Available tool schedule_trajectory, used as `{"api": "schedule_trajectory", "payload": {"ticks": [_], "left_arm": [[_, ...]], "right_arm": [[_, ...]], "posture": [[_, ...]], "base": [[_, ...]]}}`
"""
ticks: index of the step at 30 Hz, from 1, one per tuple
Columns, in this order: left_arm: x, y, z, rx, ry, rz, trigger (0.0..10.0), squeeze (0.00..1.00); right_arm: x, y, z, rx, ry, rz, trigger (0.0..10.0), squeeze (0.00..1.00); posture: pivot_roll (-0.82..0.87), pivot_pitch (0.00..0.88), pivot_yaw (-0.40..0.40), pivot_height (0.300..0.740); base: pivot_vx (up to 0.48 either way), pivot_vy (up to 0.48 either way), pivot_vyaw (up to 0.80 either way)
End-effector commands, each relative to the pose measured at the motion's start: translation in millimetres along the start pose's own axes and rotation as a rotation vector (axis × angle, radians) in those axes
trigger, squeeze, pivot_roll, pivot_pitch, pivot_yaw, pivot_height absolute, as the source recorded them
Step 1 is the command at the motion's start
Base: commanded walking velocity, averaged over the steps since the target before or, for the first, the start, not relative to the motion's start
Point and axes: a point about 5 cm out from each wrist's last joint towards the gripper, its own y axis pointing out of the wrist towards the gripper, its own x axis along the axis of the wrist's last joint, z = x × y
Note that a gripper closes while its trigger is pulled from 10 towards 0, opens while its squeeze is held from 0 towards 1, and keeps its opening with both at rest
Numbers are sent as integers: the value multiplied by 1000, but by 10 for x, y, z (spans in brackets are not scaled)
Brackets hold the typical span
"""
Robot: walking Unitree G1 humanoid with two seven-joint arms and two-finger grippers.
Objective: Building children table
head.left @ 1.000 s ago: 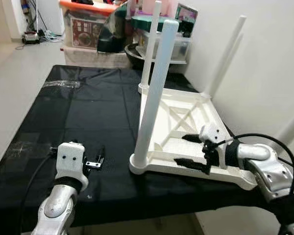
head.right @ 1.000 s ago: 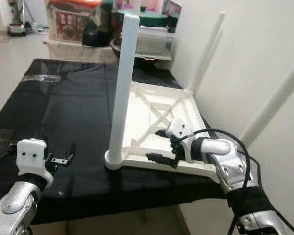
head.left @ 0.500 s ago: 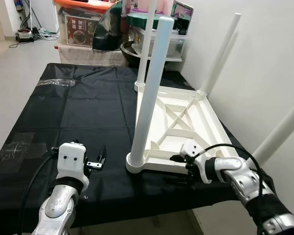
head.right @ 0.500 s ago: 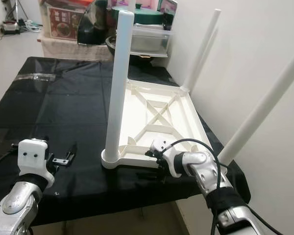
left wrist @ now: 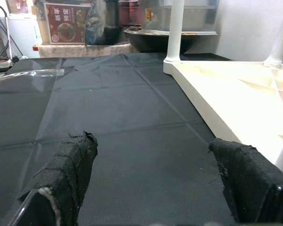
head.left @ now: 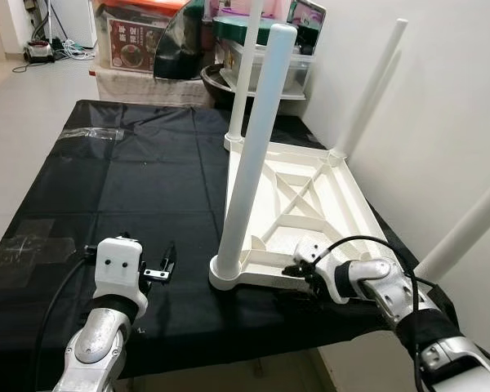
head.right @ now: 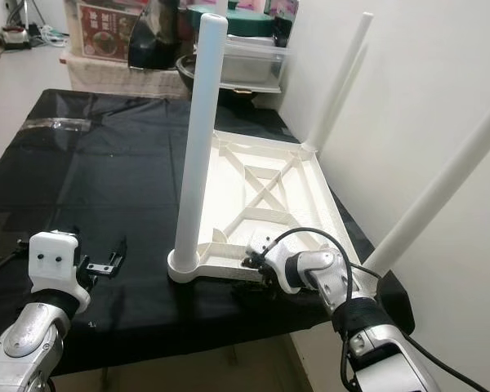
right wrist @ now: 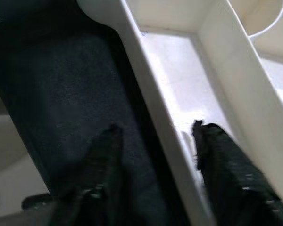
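Right pincer astride table rim

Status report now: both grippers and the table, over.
Right gripper open, straddling near rim of upturned white plastic table. Left gripper open, idle over black cloth.

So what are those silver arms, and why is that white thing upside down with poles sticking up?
Those arms belong to a walking robot. Two pictures come from its head, and one from each wrist. The white thing is a children's table lying upside down on a black cloth, and the poles are its legs, like this nearest leg. The right gripper straddles the table's near edge, one finger on each side. The left gripper hovers open over the cloth, holding nothing.
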Motion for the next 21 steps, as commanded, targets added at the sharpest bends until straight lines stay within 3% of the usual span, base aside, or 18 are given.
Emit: {"api": "schedule_trajectory", "payload": {"ticks": [1,2,3,9,12,14,15,16,18,19,20,21], "left_arm": [[-17,-10,-25,-9,11,6,10000,0],[-17,-10,-25,-9,11,6,10000,0],[-16,-10,-29,-11,11,6,10000,0],[-9,1,-37,-14,13,4,10000,0],[-6,6,-25,-9,18,3,10000,0],[-6,6,-25,-9,18,3,10000,0],[-1,8,-20,-7,20,1,10000,0],[-1,8,-20,-7,20,1,10000,0],[16,14,3,8,26,-8,10000,0],[16,14,3,8,26,-8,10000,0],[26,24,19,20,25,-14,10000,0],[29,27,20,23,24,-16,10000,0]], "right_arm": [[-162,46,38,21,32,82,863,0],[-162,46,38,21,32,82,863,0],[-165,72,19,-4,36,100,0,0],[-94,154,-22,-40,12,108,0,0],[49,180,9,4,-143,72,0,0],[49,180,9,4,-143,72,0,0],[140,190,22,14,-221,46,0,0],[140,190,22,14,-221,46,0,0],[469,221,134,90,-459,-66,0,0],[469,221,134,90,-459,-66,0,0],[737,257,275,169,-639,-139,0,0],[831,285,323,188,-689,-158,0,0]], "posture": [[152,0,-182,740],[152,0,-182,740],[147,0,-180,740],[152,0,-182,740],[156,0,-185,740],[156,0,-185,740],[160,0,-187,740],[160,0,-187,740],[156,0,-184,740],[156,0,-184,740],[156,0,-184,740],[157,0,-186,740]], "base": [[0,0,0],[0,0,0],[0,0,0],[0,0,0],[0,0,0],[0,0,0],[0,0,0],[0,0,0],[0,0,0],[0,0,0],[0,0,0],[0,0,0]]}}
